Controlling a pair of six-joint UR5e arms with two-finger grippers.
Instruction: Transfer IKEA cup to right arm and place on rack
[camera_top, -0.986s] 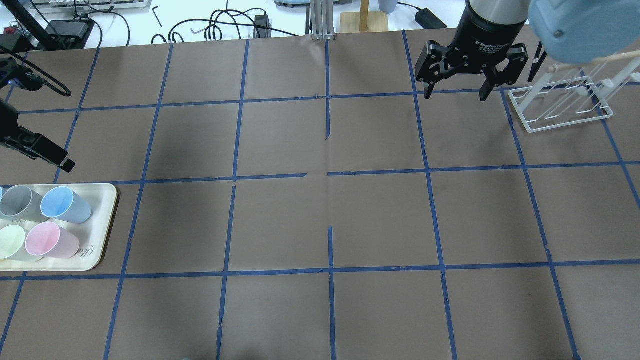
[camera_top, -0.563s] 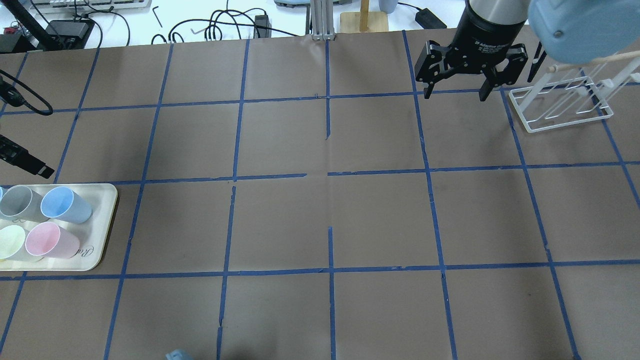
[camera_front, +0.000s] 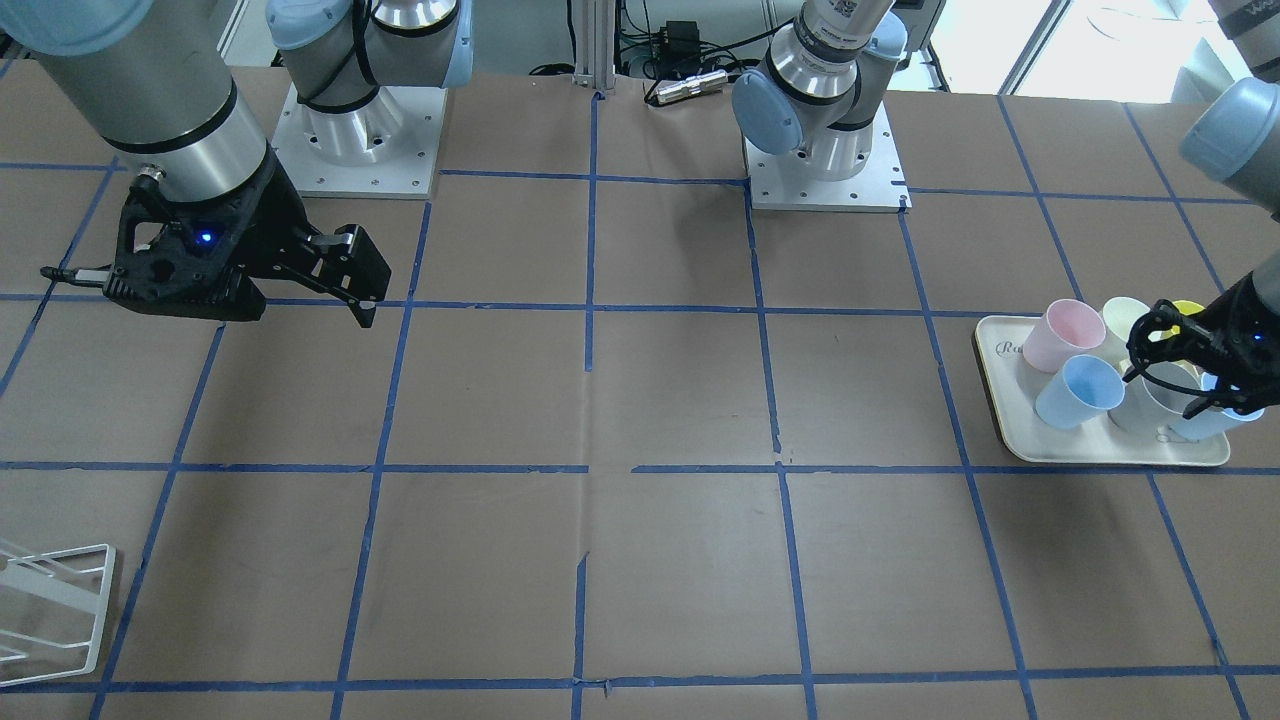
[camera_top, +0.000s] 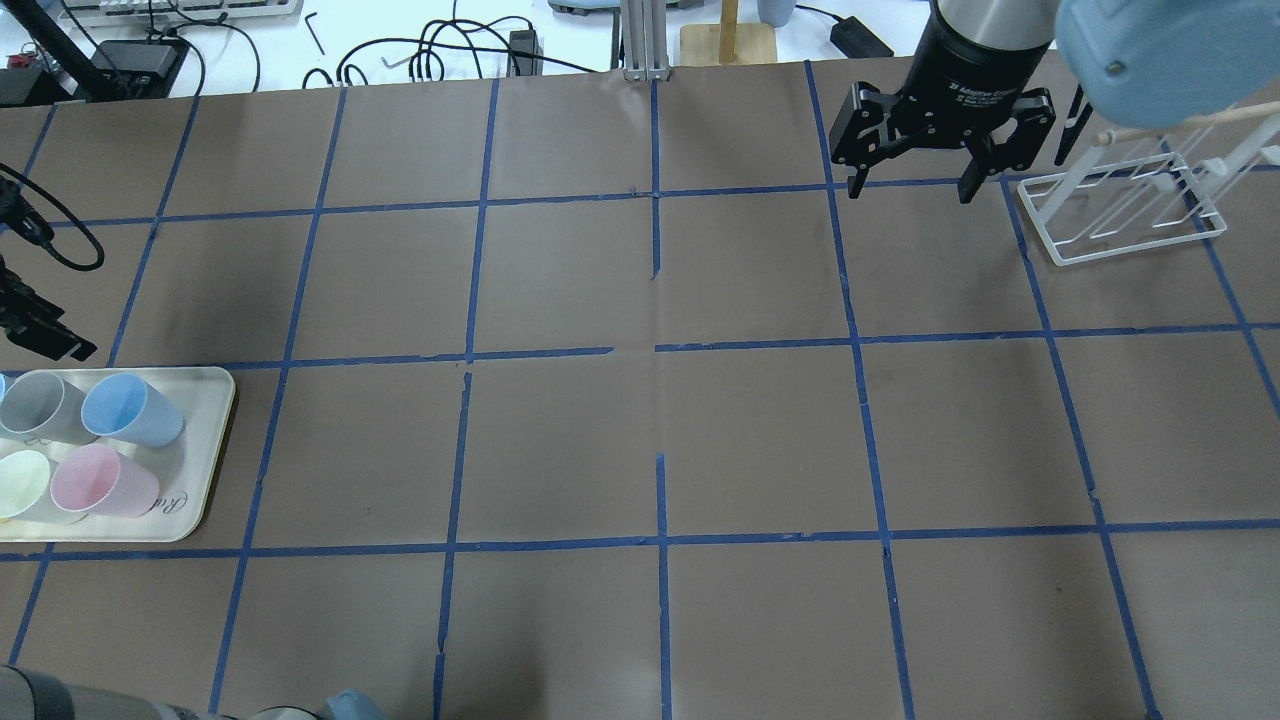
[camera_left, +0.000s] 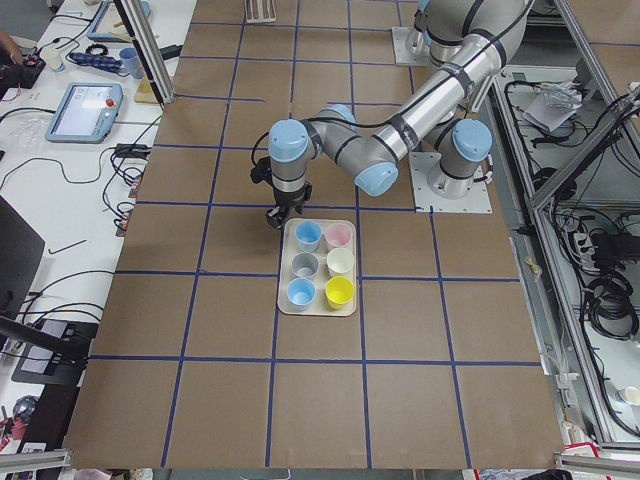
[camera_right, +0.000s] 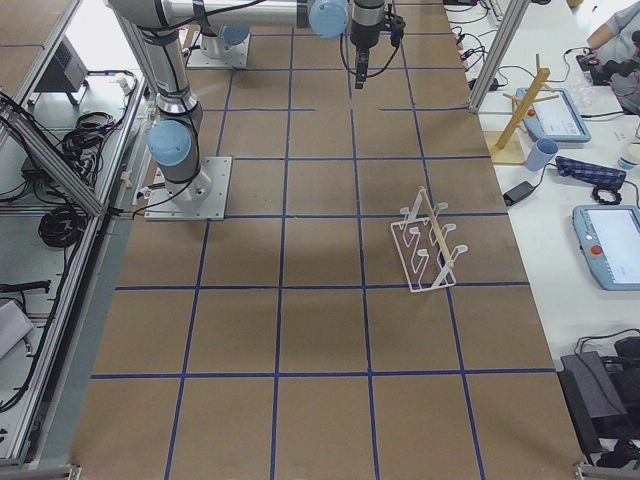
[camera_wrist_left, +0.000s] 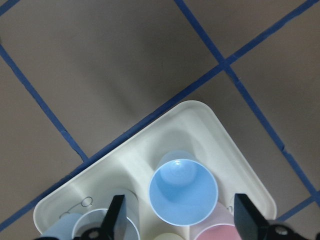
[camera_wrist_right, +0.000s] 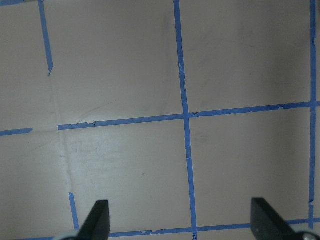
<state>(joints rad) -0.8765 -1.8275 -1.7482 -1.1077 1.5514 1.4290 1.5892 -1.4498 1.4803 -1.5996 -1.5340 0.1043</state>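
Where the cream tray (camera_top: 205, 455) lies at the near left, the IKEA cup (camera_top: 131, 409) stands in its far right corner, with a grey cup (camera_top: 35, 405) to its left and a pink cup (camera_top: 100, 482) nearer. The left gripper (camera_wrist_left: 180, 216) hovers above it, fingers partly open. At the far right, the right gripper (camera_top: 912, 190) hangs fully open above the taped table (camera_top: 640, 440), just left of the rack (camera_top: 1140, 247).

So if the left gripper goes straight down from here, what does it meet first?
Probably the blue cup at the tray corner; the wrist view shows it between the left gripper's open fingers. Height unclear.
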